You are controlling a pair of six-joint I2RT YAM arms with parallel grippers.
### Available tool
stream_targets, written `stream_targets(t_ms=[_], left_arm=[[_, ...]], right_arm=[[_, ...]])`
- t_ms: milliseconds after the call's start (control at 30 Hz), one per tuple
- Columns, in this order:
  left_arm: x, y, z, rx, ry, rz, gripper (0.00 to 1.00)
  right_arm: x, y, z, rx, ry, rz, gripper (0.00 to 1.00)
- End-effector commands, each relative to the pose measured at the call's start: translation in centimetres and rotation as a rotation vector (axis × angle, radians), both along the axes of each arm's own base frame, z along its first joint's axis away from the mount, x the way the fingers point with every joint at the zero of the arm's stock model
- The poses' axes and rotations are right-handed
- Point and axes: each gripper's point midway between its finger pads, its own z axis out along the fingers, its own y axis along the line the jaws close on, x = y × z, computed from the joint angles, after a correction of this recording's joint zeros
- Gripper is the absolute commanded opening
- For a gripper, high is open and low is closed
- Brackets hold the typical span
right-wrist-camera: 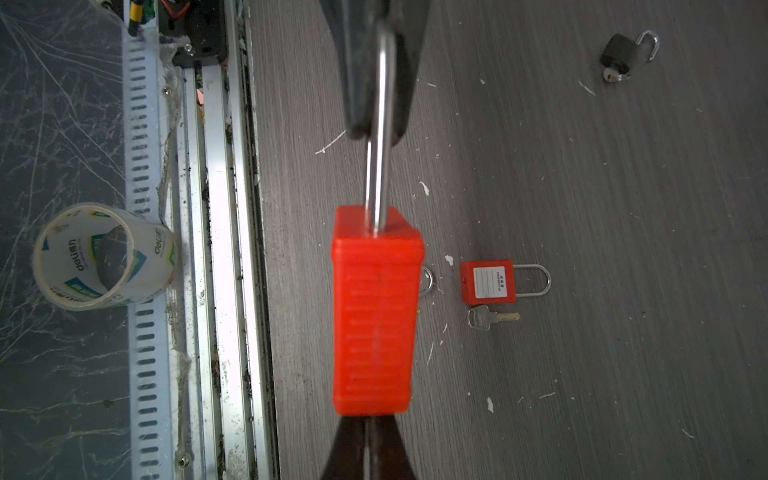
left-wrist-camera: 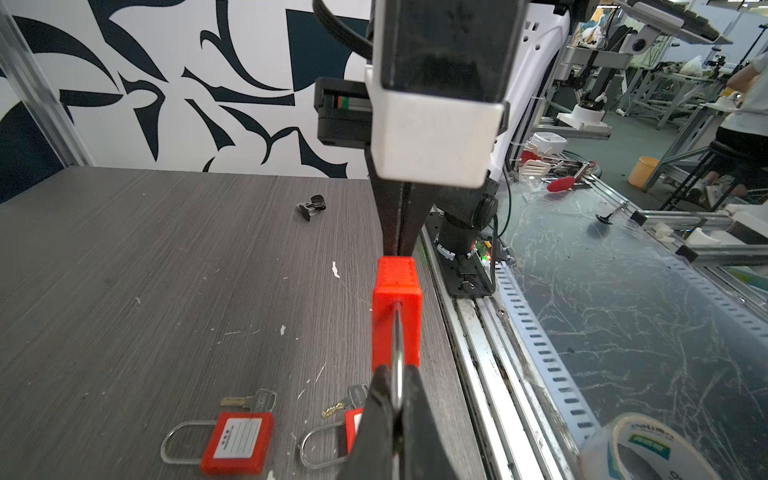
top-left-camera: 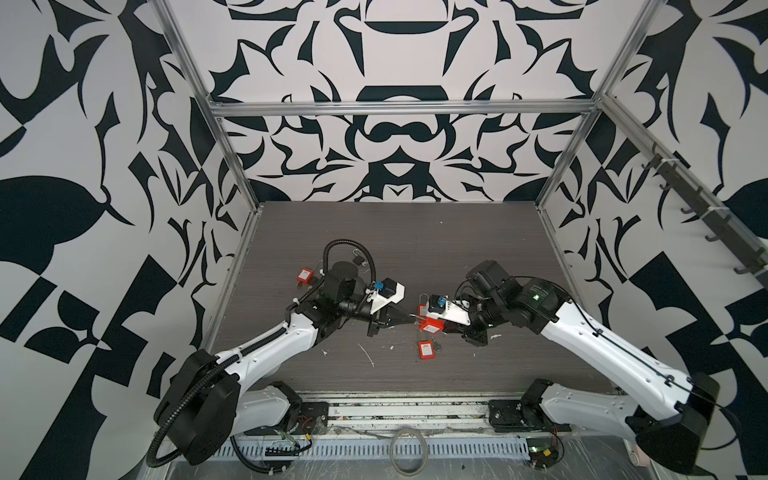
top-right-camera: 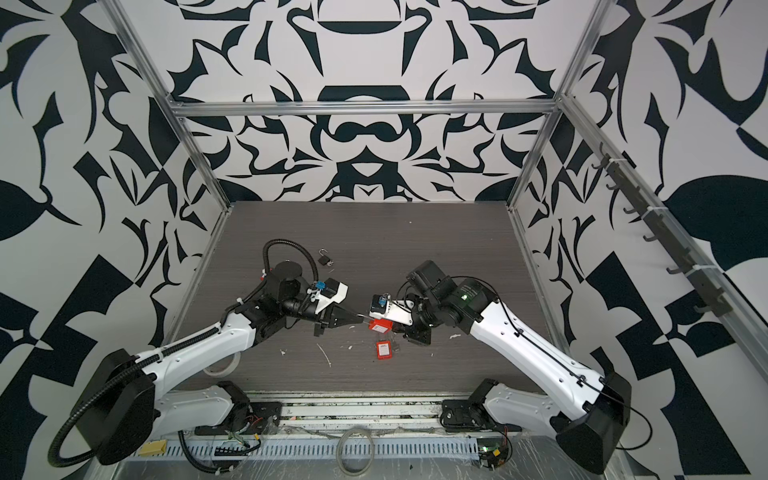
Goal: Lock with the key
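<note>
The left arm (top-left-camera: 266, 349) reaches in from 7 o'clock and the right arm (top-left-camera: 602, 349) from 4 o'clock. Both are well above the table (top-left-camera: 415, 241) and bent at the elbow, with wrists turned so the grippers face each other nose to nose. They meet a little toward 5 o'clock of the table's middle.

Between them the red lock (top-left-camera: 433, 324) lies level, clear of the table. The left gripper (left-wrist-camera: 397, 399) aims at 3 o'clock, its jaws closed on the shackle (right-wrist-camera: 380, 174). The right gripper (right-wrist-camera: 368, 428) aims at 9 o'clock, its jaws pressed together right at the lock's base. Whether anything is pinched between them is hidden.

On the table near the held lock lies a spare lock (right-wrist-camera: 488, 282), with a key (right-wrist-camera: 490, 318) just beside its body.
</note>
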Motion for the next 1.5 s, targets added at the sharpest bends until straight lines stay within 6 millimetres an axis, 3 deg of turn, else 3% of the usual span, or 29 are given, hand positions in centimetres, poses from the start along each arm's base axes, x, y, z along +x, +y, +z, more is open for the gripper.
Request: stream_targets(t_ms=[0,167,300,533,767,1100,1467], left_arm=[[0.5,0.3,2.1,-0.037,-0.061,0.002,0.0],[0.8,0.7,2.4,-0.032,-0.064,0.018,0.0],[1.2,0.7,2.2,-0.004,-0.053,0.027,0.0],[2.7,2.2,1.2,0.19,0.011,0.046,0.0],[5.2,3.9,-2.8,0.526,0.094,0.066,0.0],[8.3,4.8,-7.4,0.836,0.189,-0.003,0.0],[9.7,4.5,-12.1,0.973,0.186,-0.08,0.0]], right_arm=[[-1.6,-2.3,-0.6,-0.049,0.053,0.016,0.0],[-1.5,-3.8,-0.7,-0.092,0.068,0.008,0.0],[-1.3,-3.9,-0.5,-0.086,0.061,-0.004,0.0],[0.5,-5.0,-0.1,-0.077,-0.031,-0.122,0.0],[2.5,-4.1,0.6,0.022,-0.026,-0.308,0.0],[3.7,-4.1,-1.4,0.068,0.05,-0.494,0.0],[4.4,-3.4,-1.7,0.131,0.041,-0.522,0.0]])
